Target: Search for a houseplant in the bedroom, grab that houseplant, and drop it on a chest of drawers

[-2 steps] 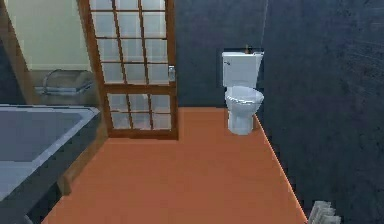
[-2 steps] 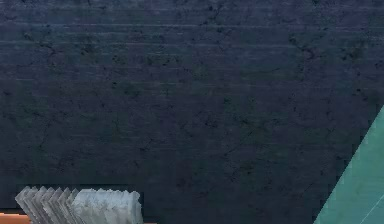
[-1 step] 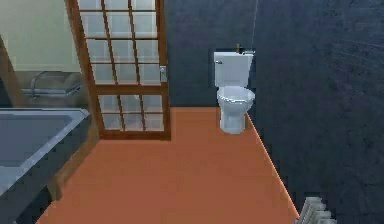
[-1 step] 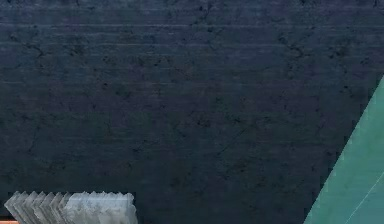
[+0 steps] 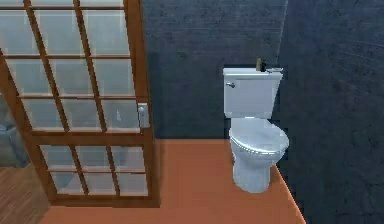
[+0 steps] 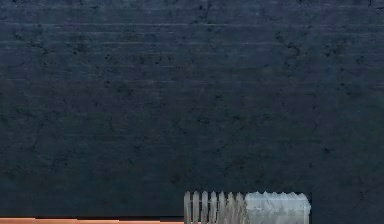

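Observation:
In the forward view a white toilet point(image 5: 256, 125) stands against a dark blue wall point(image 5: 190, 70), with small dark items point(image 5: 262, 66) on its tank. A wooden door with frosted glass panes point(image 5: 75, 95) stands at the forward view's left. In the arm side view a pale ribbed object point(image 6: 247, 207) sits at the bottom edge before a dark blue wall point(image 6: 190, 100).
Orange-brown floor point(image 5: 190, 180) lies between the door and the toilet. A dark blue wall point(image 5: 335, 110) closes the forward view's right side, close beside the toilet. A strip of floor point(image 6: 90, 221) shows at the arm side view's bottom left.

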Controlling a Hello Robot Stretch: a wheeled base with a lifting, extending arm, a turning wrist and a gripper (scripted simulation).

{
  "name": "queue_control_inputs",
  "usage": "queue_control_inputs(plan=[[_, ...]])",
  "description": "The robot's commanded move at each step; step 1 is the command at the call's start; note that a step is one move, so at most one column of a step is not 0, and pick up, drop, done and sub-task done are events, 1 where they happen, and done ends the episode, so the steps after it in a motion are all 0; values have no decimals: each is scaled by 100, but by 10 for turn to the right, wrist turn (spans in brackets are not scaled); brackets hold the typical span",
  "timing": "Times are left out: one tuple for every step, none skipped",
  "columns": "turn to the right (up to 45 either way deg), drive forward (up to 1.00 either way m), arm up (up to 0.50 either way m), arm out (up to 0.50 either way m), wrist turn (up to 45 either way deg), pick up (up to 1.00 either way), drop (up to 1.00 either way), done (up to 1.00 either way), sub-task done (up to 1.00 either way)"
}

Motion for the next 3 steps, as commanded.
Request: queue_control_inputs(plan=[[330,0,0,0,0,0,0,0,0],[0,5,0,0,0,0,0,0,0],[-450,0,0,0,0,0,0,0,0]])
